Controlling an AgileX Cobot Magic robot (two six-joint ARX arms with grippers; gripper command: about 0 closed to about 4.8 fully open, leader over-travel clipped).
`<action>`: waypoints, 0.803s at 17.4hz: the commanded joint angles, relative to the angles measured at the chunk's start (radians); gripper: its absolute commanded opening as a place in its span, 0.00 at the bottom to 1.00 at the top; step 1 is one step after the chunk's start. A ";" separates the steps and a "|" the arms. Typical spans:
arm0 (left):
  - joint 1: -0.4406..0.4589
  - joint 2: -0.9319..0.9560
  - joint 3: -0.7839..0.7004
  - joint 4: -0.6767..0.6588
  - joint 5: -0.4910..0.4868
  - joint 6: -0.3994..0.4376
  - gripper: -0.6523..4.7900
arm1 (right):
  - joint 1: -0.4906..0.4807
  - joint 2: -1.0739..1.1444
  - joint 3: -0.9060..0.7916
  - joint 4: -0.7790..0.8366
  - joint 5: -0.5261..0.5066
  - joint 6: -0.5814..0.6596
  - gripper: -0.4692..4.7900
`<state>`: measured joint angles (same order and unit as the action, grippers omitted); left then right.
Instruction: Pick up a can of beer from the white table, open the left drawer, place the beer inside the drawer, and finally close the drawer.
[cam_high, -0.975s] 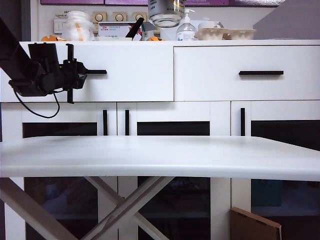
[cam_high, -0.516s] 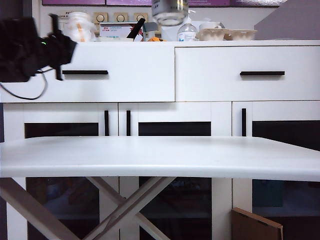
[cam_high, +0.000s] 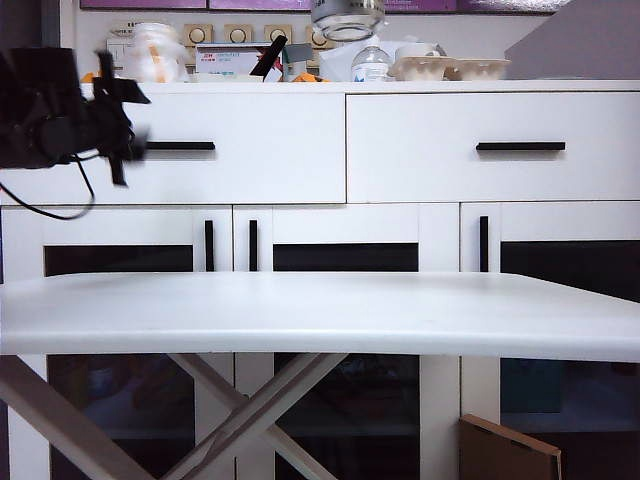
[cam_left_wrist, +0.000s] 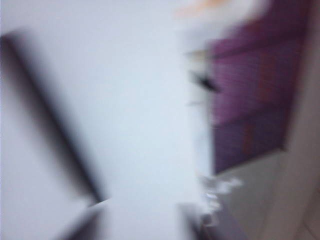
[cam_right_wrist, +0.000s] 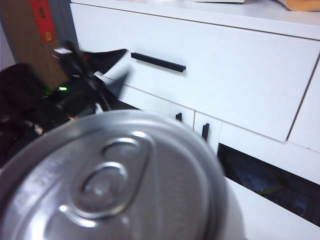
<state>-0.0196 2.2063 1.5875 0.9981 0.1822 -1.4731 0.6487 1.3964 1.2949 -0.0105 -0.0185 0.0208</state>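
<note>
The can of beer (cam_right_wrist: 115, 185) fills the right wrist view, silver lid and pull tab toward the camera. Its underside (cam_high: 347, 17) hangs at the top edge of the exterior view, above the cabinet top. My right gripper is shut on it, its fingers hidden by the can. The left drawer (cam_high: 250, 150) looks closed, with its black bar handle (cam_high: 182, 146) (cam_right_wrist: 158, 62). My left gripper (cam_high: 128, 130) (cam_right_wrist: 125, 63) hovers just off the handle's left end, blurred, fingers apart and empty. The white table (cam_high: 320, 315) stretches across the foreground. The left wrist view is a blur of white front and a dark bar (cam_left_wrist: 50, 115).
The right drawer (cam_high: 520, 146) sits beside the left one. Dark-paned doors with vertical handles (cam_high: 209, 245) stand below. The cabinet top carries a pump bottle (cam_high: 372, 62), egg trays (cam_high: 450, 68) and a white jar (cam_high: 155, 55). A cardboard box (cam_high: 510, 450) stands on the floor.
My left gripper, shut by the handle's left end a second ago, swung up and to the left, then came partway back down, its fingers now apart. The can stays held high.
</note>
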 joint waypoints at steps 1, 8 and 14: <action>-0.016 -0.003 0.086 -0.183 -0.012 -0.023 1.00 | 0.003 -0.013 0.015 0.060 -0.003 -0.003 0.17; -0.024 0.070 0.367 -0.492 -0.058 0.016 1.00 | 0.002 -0.013 0.015 0.060 -0.002 -0.003 0.17; -0.023 0.129 0.432 -0.512 -0.056 0.018 1.00 | 0.002 -0.013 0.015 0.060 -0.002 -0.003 0.17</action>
<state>-0.0441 2.3264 1.9987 0.4744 0.1200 -1.4574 0.6495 1.3964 1.2949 -0.0147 -0.0196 0.0196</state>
